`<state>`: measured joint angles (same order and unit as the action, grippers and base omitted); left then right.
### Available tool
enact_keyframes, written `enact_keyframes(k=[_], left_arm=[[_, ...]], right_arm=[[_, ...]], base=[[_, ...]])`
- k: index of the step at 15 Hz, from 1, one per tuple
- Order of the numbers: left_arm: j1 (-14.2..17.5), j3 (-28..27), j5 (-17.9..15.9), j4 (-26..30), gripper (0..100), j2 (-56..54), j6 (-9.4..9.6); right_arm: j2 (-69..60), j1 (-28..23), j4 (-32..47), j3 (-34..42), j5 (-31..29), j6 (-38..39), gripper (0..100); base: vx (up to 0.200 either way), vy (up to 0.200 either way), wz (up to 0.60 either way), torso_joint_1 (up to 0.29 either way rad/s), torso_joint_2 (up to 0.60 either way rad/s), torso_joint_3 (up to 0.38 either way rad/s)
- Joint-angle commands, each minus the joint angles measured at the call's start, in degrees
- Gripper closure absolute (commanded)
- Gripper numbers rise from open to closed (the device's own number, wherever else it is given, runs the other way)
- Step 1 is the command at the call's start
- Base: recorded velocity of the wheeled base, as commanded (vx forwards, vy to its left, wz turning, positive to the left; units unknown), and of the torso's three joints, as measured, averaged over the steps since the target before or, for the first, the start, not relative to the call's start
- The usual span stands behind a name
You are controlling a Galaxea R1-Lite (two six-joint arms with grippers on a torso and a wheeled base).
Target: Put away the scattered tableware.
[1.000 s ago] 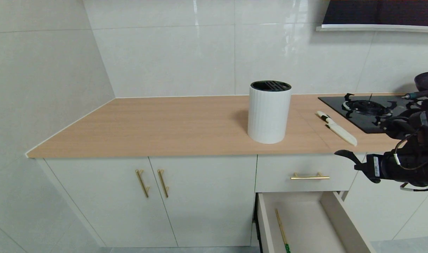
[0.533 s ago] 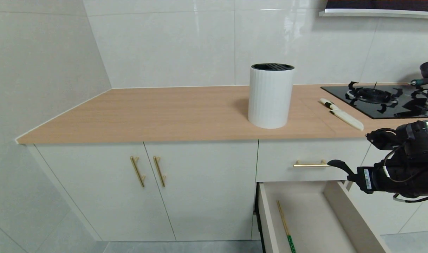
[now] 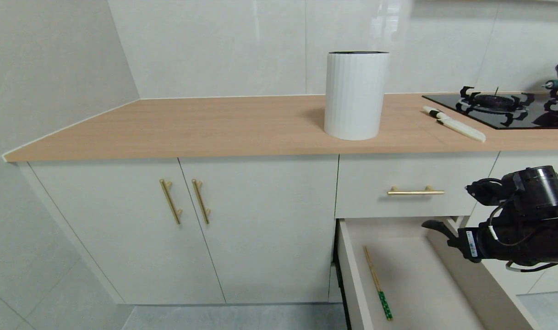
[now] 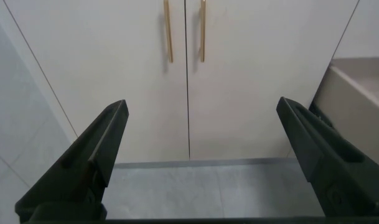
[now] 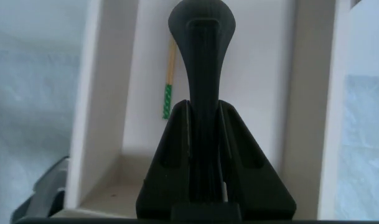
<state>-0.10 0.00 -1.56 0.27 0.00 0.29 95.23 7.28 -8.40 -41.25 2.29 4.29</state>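
Chopsticks (image 3: 376, 280) — pale bamboo, green patterned tips

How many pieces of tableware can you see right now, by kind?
Knife: 1, on the counter
Chopsticks: 1 (single or pair, cannot tell), in the open drawer
White holder: 1, on the counter
Spoon: 1, black, in the right gripper
Total: 4

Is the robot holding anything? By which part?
A black spoon is held, by the right gripper. The left gripper is open and empty; the right gripper is shut on the spoon, above the drawer where a chopstick lies.
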Motion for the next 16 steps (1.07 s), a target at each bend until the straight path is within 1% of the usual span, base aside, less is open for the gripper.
enact_keyframes(k=[1, 4, 8, 11, 16], left_arm=[[0.01, 0.0, -0.02, 0.0, 0, 0.0, 0.06], [0.01, 0.0, -0.02, 0.0, 0, 0.0, -0.03], [0.01, 0.0, -0.02, 0.0, 0, 0.0, -0.03], [0.01, 0.0, -0.02, 0.0, 0, 0.0, -0.03], [0.01, 0.0, -0.02, 0.0, 0, 0.0, -0.03]], right_arm=[[2.06, 0.02, -0.3, -0.06, 0.08, 0.02, 100], [4.26, 0.02, -3.64, 1.09, -0.01, 0.02, 100], [6.28, 0.02, -5.4, 1.61, -2.03, -0.42, 100], [7.34, 0.11, -5.4, 1.61, -1.94, -0.42, 100], [13.4, 2.3, -5.84, 1.53, -3.08, -0.42, 100]], base=[[0.0, 0.0, 0.0, -0.076, 0.45, 0.359], [0.0, 0.0, 0.0, -0.04, 0.4, 0.333], [0.0, 0.0, 0.0, 0.0, 0.0, 0.0], [0.0, 0.0, 0.0, 0.0, 0.0, 0.0], [0.0, 0.0, 0.0, -0.016, 0.1, 0.067]])
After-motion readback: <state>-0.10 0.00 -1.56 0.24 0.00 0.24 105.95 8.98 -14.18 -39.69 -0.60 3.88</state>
